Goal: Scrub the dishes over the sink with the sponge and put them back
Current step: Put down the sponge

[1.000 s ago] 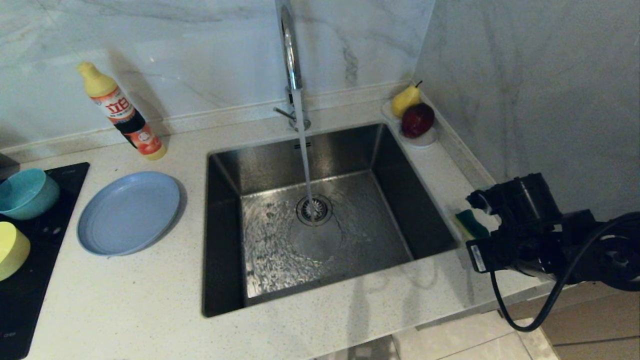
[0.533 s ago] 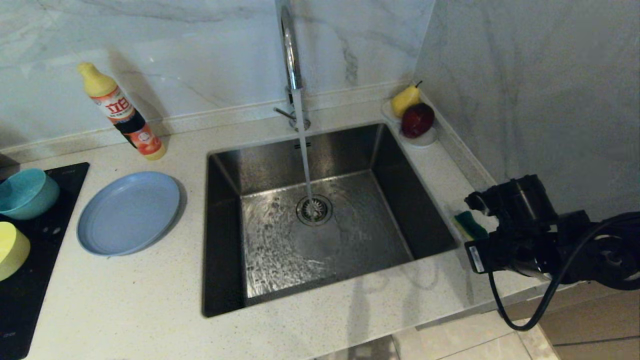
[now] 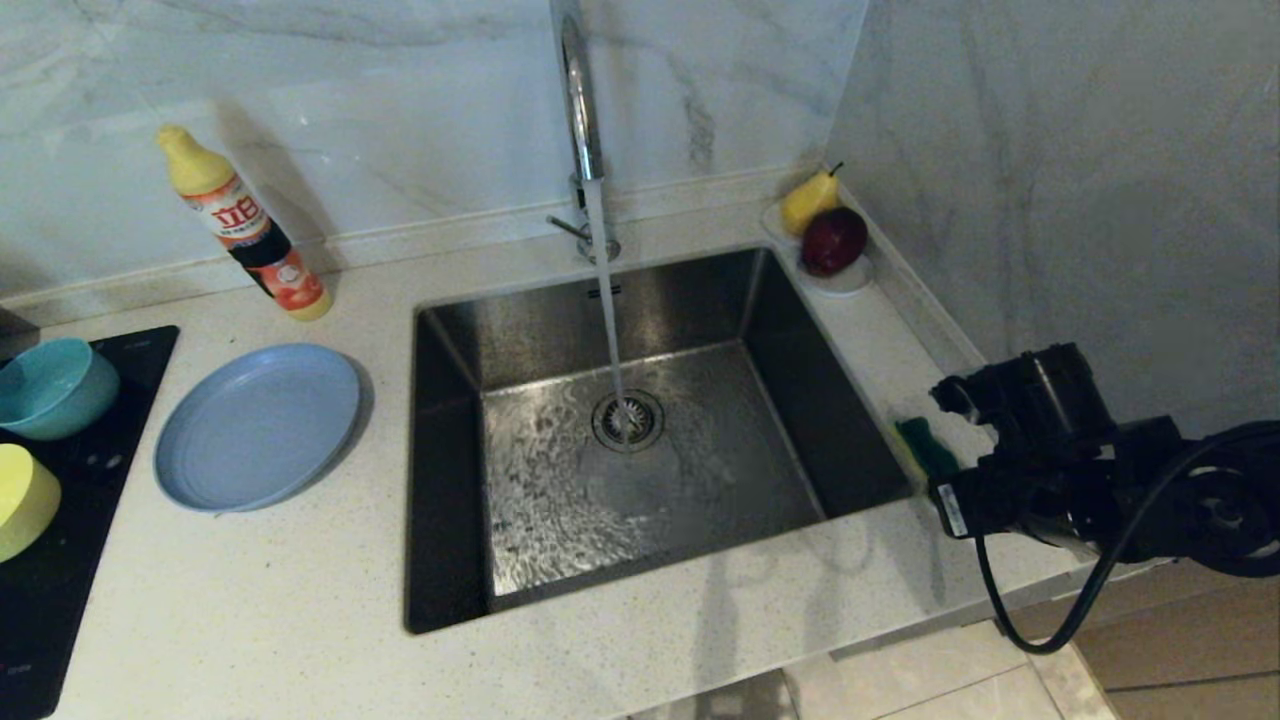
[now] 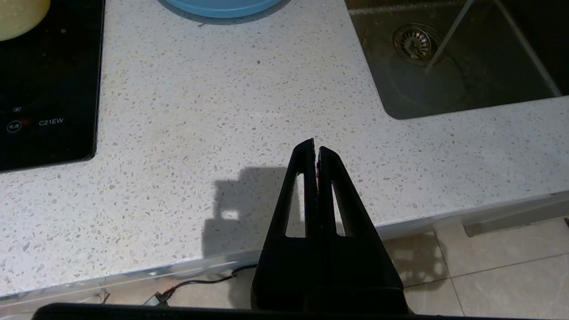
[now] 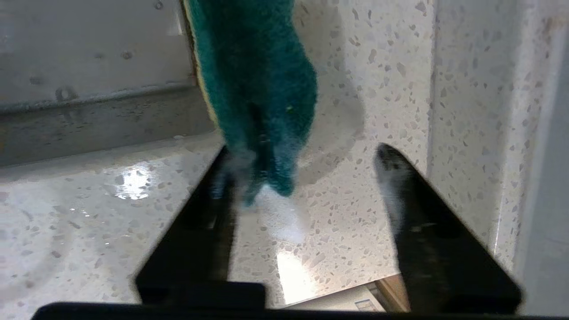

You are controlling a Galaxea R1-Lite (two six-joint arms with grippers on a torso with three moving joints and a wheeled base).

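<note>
Now right end effector [image 5: 302,164] spread open; sponge [image 5: 255,89] (green face up) against one finger, ungripped, beside sink [image 3: 440,480].

Right arm [image 3: 1090,470]: matte black housings, cylindrical motor, white label, looping black cable [image 3: 1040,610]. Left gripper [image 4: 316,153]: two tapered black fingers [image 4: 306,178] with triangular cut-outs

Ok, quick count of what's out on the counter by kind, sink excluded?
Bowls: 2, teal bowl and yellow bowl
Plates: 1, grey-blue plate
Sponges: 1, sponge, by the right gripper
Detergent bottles: 1, bottle
Saucers: 1, white saucer
Fruit: 2, pear and red fruit
Total: 8
</note>
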